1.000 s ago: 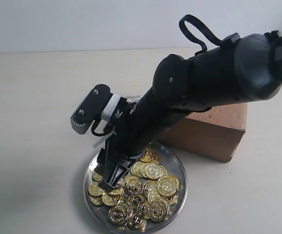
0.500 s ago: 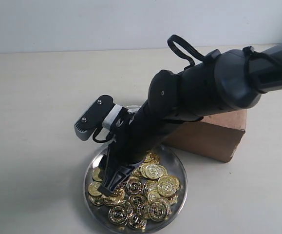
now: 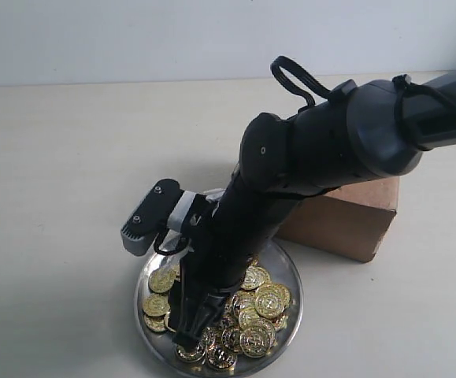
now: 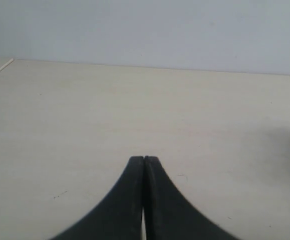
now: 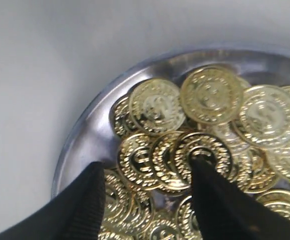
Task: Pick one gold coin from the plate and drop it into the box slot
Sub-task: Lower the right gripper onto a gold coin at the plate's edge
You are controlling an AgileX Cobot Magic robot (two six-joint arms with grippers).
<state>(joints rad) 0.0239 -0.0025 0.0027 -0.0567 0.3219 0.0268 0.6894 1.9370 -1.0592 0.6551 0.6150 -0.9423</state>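
Right tool [image 3: 190, 337] down among gold coins [image 3: 268, 299] at lower centre of plate [image 3: 297, 277] — lower and nearer bottom edge of frame than one second ago, when tips stood at plate's upper left. Jaws spread wide, coins between tips, none clamped. Box [image 3: 354, 224] at centre right behind arm, unmoved. Left tool [image 4: 143, 162] — jaws pressed together over table [image 4: 59, 115].

Gold coins [image 3: 268, 300] heaped in the silver plate [image 3: 282, 257] just beside the brown box [image 3: 355, 224]
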